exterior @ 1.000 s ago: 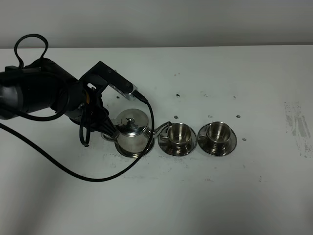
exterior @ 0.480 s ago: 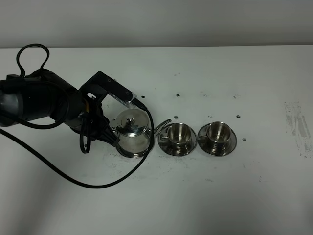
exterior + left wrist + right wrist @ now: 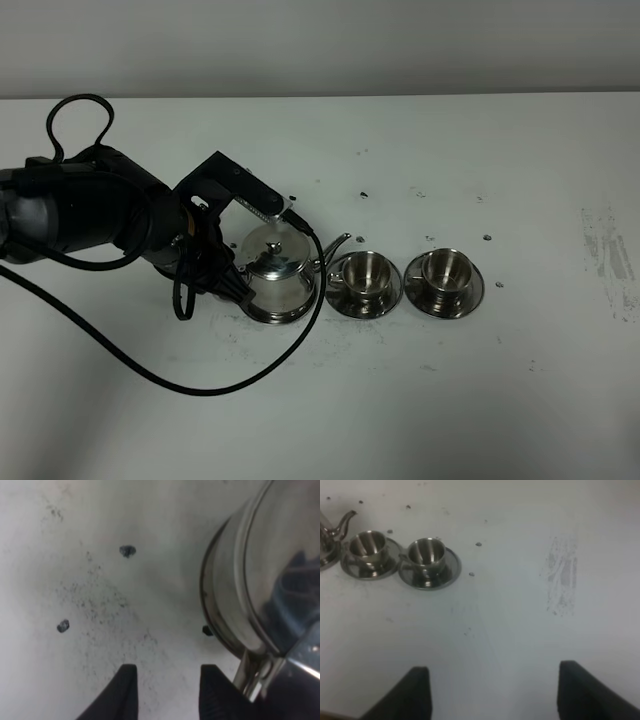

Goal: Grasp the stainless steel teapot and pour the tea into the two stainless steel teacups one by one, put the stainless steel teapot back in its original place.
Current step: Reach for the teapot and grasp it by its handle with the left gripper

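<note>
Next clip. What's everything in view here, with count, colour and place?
teapot: 1, shiny steel, left of the cups, spout towards them
cups: 2, steel, side by side mid-table
saucers: 2, steel, one under each cup
table: 1, white, with dark specks and a grey scuff at the right
cable: 1, black, looping in front of the teapot
left arm: 1, black, at the teapot
left gripper: 1, black, by the teapot's handle, grip unclear
right gripper: 1, black, open over bare table
</note>
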{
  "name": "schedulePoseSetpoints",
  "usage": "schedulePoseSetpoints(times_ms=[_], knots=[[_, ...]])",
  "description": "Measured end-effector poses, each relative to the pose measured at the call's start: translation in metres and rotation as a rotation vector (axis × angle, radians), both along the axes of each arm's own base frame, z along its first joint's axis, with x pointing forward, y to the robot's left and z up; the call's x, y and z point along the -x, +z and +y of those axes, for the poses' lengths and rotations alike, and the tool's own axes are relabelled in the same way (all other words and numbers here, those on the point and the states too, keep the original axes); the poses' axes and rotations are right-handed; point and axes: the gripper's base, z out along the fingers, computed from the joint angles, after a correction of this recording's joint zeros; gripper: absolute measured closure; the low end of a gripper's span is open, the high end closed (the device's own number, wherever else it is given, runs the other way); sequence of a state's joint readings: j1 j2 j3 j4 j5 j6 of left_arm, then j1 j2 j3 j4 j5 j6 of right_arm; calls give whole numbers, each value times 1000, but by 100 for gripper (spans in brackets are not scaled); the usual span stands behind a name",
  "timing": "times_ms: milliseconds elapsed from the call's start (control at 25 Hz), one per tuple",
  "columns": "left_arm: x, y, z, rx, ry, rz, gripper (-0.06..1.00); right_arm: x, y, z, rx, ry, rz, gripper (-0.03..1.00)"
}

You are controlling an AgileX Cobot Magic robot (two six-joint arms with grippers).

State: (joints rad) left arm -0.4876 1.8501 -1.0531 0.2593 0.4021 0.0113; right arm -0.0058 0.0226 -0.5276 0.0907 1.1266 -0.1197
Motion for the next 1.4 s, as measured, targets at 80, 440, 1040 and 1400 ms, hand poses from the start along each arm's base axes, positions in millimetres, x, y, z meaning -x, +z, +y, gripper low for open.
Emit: schedulePoseSetpoints(times_ms=[80, 440, 1040, 1400], knots=[[1, 0, 1, -10, 3, 13, 64, 0, 0, 0, 0, 0, 0, 41], [6, 3, 6, -46, 24, 60, 64, 0, 0, 0, 0, 0, 0, 41], [2, 6, 10, -11, 82, 32, 64, 0, 0, 0, 0, 0, 0, 41], [-3, 6, 18, 13, 210, -11, 64, 0, 0, 0, 0, 0, 0, 41]])
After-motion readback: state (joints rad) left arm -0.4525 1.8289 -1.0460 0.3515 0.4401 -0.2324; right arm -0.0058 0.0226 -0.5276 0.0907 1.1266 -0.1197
